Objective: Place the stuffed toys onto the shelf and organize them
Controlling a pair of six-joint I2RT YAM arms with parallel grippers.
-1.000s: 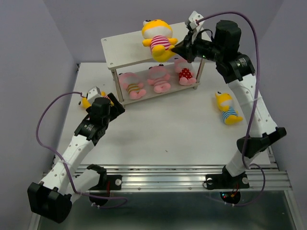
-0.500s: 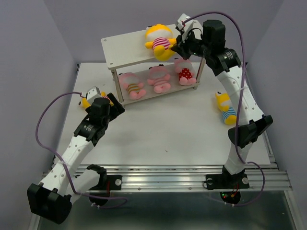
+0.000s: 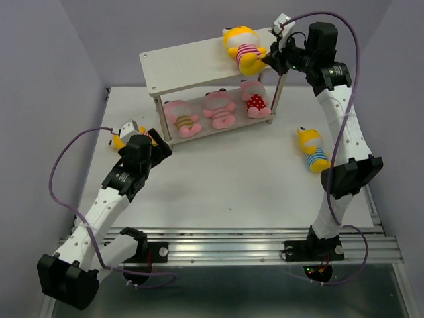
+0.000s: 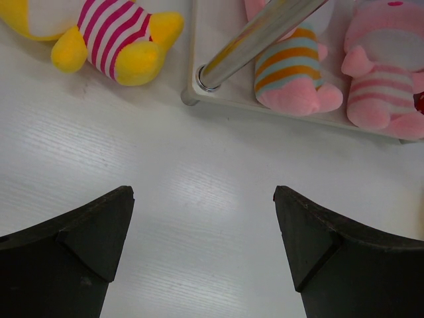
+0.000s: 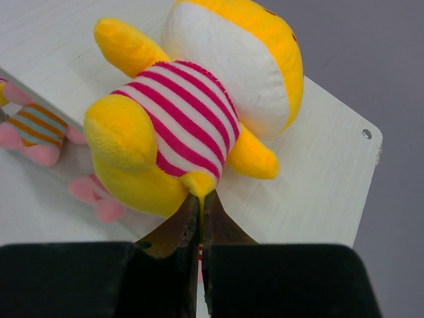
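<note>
top external view: right gripper (image 3: 270, 61), clamped on the yellow pink-striped plush toy (image 3: 244, 50), has dragged it to the right end of the top board of the off-white two-tier shelf (image 3: 179, 63), freeing space there; left gripper (image 4: 202, 199) gapes empty

**Where everything lies**

The shelf (image 3: 179, 63) stands by the table's (image 3: 232, 179) far edge. The top toy (image 3: 244, 50) lies at its upper board's right end. Side by side on the lower board: left toy (image 3: 181, 116), middle toy (image 3: 219, 108), right toy (image 3: 254, 99). On the table: a left-edge toy (image 3: 120, 140), a right-edge toy (image 3: 315, 151).
</note>
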